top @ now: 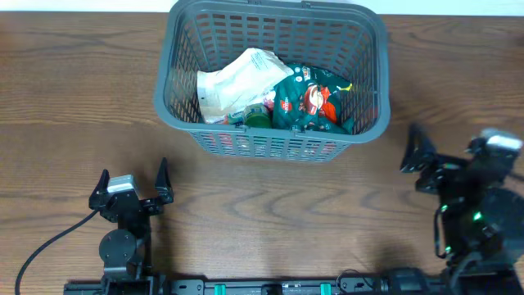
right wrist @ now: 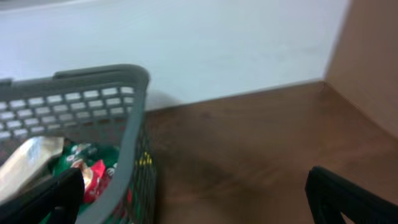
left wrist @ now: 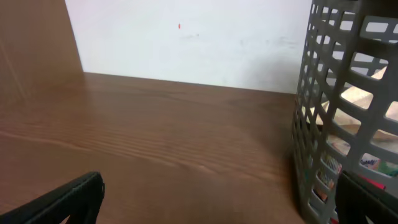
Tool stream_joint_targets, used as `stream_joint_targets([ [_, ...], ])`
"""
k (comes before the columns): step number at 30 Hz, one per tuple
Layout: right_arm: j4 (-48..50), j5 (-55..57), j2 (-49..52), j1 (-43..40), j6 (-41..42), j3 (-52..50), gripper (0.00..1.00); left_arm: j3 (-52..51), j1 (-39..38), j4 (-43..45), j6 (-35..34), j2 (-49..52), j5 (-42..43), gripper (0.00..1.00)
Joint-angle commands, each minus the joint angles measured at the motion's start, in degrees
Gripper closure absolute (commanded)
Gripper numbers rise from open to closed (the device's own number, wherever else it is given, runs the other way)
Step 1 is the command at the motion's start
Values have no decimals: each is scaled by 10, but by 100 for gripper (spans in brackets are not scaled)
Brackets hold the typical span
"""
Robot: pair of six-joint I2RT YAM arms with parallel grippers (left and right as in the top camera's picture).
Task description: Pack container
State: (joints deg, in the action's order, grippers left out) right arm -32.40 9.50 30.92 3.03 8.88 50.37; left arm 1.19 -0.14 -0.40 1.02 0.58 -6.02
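Container [top: 270, 144], apart from left fingers [top: 163, 177], right fingers [top: 417, 148], both spread

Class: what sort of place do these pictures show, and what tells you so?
Probably a robotics lab bench: a left gripper and right gripper mounted at a wood-grain table, a plain white wall behind, and a grey lattice basket of snack packets.

Dark-grey lattice container [top: 270, 141] on the wood-grain brown desk [top: 74, 106] holds a green-and-red packet [top: 311, 102] (white pouch [top: 233, 82] beside it).
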Motion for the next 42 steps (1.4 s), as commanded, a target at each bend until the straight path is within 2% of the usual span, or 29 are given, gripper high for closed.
stream_joint_targets([
  [1,30,-73,-40,7,-83,-70,1,-10,-3,-9,-9,-3,-9,1],
  [4,61,-102,-83,7,-111,-136,1,-10,-3,-9,-9,-3,-9,1],
  [12,139,-104,-178,7,-112,-253,1,-10,-3,-9,-9,-3,-9,1],
  [20,215,-104,-236,7,-59,-358,1,-10,-3,-9,-9,-3,-9,1],
  [42,293,-104,-290,7,-57,-459,1,-10,-3,-9,-9,-3,-9,1],
])
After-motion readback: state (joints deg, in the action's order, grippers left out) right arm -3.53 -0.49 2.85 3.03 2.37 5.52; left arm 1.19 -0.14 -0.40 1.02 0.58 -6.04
